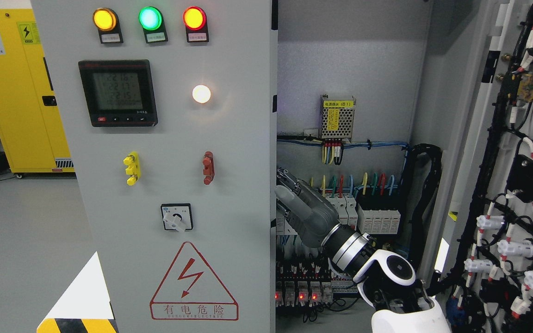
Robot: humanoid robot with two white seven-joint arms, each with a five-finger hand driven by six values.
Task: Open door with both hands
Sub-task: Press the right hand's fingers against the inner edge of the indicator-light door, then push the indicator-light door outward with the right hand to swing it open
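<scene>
Grey right hand (300, 206) at left door (174, 175) edge

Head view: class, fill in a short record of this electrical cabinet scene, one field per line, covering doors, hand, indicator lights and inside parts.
left door: closed door with meter and warning triangle
right door: open door, wiring on its inner face
right hand: right hand at the closed door's right edge; grip not visible
left hand: not in view
lights: yellow, green, red lamps lit along the top
interior: power supply above the breakers
</scene>
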